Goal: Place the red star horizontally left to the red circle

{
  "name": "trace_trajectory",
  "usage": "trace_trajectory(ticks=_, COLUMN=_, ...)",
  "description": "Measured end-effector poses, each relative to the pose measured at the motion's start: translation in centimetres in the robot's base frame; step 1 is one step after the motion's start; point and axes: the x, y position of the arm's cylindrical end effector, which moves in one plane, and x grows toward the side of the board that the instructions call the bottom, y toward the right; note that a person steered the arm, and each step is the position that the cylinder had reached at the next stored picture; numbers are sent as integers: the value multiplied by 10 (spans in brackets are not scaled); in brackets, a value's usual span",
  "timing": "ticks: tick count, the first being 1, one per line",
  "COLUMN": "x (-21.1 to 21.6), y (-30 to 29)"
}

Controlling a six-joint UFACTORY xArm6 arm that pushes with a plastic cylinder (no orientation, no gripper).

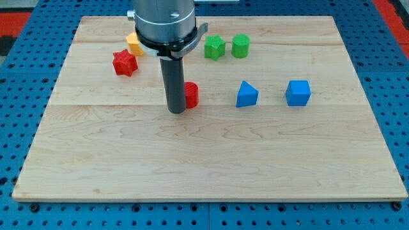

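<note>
1. My end effector is a plain dark rod with nothing to clench or release; my tip [176, 111] rests on the wooden counter [211, 160], a little toward 9 o'clock of the board's centre
2. The red circle [191, 94] sits just at 2 o'clock of my tip, partly hidden behind the rod; I cannot tell whether they touch
3. The red star [125, 63] lies at about 10 o'clock from my tip, apart from it, and at about 10 o'clock from the red circle, so it sits higher in the view than the circle
4. A yellow block [133, 43], shape unclear behind my housing, is just at 1 o'clock of the red star
5. A green star [215, 47] and a green cylinder-like block [240, 46] stand side by side near the view's top, at 1 o'clock from my tip
6. A blue triangular block [246, 94] and a blue cube [298, 92] lie at 3 o'clock of the red circle, the cube farther out
</note>
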Motion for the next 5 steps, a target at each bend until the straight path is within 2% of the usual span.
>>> trace_trajectory(ticks=2, x=-31, y=-201)
trace_trajectory(ticks=3, x=-55, y=-243)
trace_trajectory(ticks=4, x=-97, y=-227)
trace_trajectory(ticks=5, x=-124, y=-175)
